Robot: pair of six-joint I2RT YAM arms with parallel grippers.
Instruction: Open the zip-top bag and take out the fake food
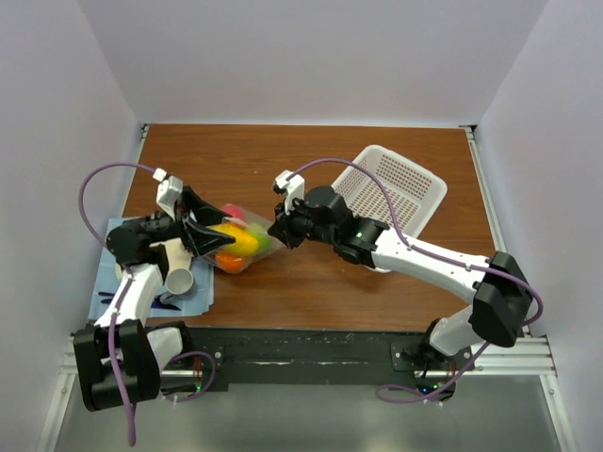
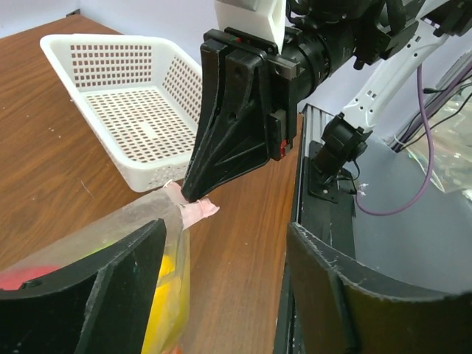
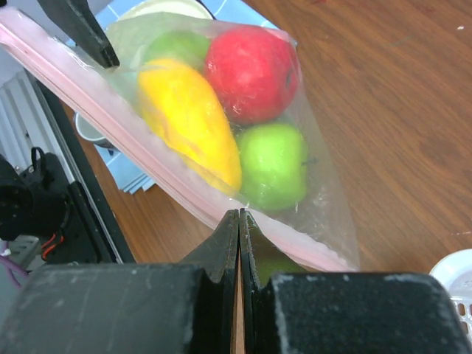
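Observation:
The clear zip-top bag [image 1: 241,247] hangs between both grippers above the brown table, its pink zip strip [image 3: 133,122] running diagonally through the right wrist view. Inside shows fake food: a red apple [image 3: 251,70], a yellow mango-like piece [image 3: 188,110] and a green apple [image 3: 273,164]. My right gripper [image 3: 239,212] is shut, pinching the zip strip near the bag's corner [image 2: 198,212]. My left gripper [image 2: 225,228] stands open at the bag's other end [image 1: 219,237]. Bag film rests against its left finger [image 2: 81,295], and bare table shows across the rest of the gap.
A white mesh basket [image 1: 398,188] sits at the back right, close behind the right arm. A blue cloth [image 1: 111,294] with a white cup [image 1: 179,281] lies under the left arm. The black mounting rail [image 1: 301,350] runs along the near table edge.

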